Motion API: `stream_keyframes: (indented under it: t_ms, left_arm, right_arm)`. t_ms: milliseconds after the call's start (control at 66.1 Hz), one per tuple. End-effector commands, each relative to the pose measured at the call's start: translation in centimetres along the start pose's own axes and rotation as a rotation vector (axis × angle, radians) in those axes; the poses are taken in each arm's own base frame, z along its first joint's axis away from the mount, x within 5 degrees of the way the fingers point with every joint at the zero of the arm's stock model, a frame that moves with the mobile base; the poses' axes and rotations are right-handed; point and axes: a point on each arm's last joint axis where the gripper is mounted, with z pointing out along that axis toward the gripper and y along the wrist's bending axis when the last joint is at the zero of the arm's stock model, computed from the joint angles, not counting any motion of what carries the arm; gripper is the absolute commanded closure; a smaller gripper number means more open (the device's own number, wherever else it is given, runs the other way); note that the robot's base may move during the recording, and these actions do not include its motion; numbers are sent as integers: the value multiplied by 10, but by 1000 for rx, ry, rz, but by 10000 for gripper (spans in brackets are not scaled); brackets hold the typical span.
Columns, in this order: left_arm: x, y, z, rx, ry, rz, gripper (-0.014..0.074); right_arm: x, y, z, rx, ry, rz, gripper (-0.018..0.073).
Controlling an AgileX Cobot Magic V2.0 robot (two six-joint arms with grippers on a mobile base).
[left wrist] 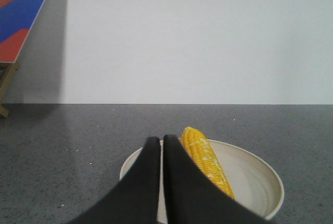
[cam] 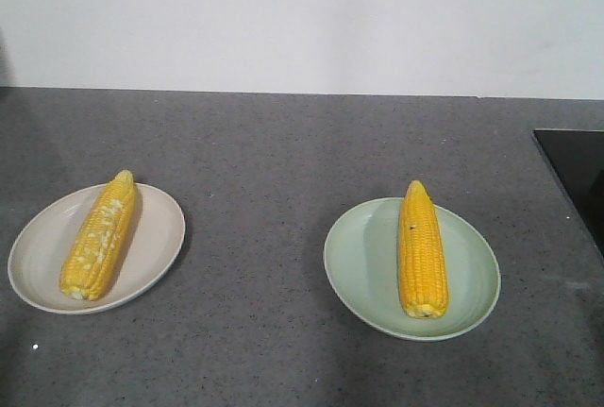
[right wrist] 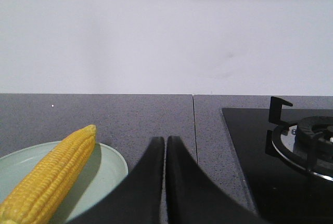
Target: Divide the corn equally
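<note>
Front view gives us two cobs, one per plate. Left corn (cam: pixel 99 236) lies along the beige plate (cam: pixel 47 246), tip pointing away and slightly right, its kernels paler and patchy. Right corn (cam: pixel 421 248) lies on the green plate (cam: pixel 363 261), tip also pointing away, a deeper, even yellow with a small dark speck near the top. Both plates sit on the grey speckled worktop (cam: pixel 274 171), well apart from each other, and neither arm shows in this view.

Left wrist view: the left gripper (left wrist: pixel 160 140) is held back short of the beige plate, pointing level towards it, its black fingers (left wrist: pixel 148 172) pressed together with only a thin seam between them, holding nothing. That cob lies just to the right of the fingers.

Right wrist view: the right gripper (right wrist: pixel 165 141) is the same story, fingers (right wrist: pixel 179 177) clenched tip to tip and empty, held back in front of the worktop, pointing level. The cob lies to its left. A black hob (right wrist: pixel 260 151) with a burner grate (right wrist: pixel 302 141) sits on the right, and it also shows at the right edge of the front view. A plain white wall (cam: pixel 302 20) backs the worktop.
</note>
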Motion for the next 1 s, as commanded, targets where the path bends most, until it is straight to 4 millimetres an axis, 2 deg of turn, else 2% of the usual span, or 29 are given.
stream_keyframes:
  t_ms: [0,136,575,984]
  left_arm:
    - [-3,0,-1,1,-68,-10,603]
    - [-3,0,-1,1,-68,-10,603]
    - [-3,0,-1,1,-68,-10,603]
    - [-3,0,-1,1,-68,-10,603]
  right_arm:
    - [-3,0,-2,0,-138,14,568]
    - [10,-1,-3,1,-125,21,568]
    - [18,-1,-2,5,-39,-10,566]
    - [17,-1,-2,5,-45,-9,566]
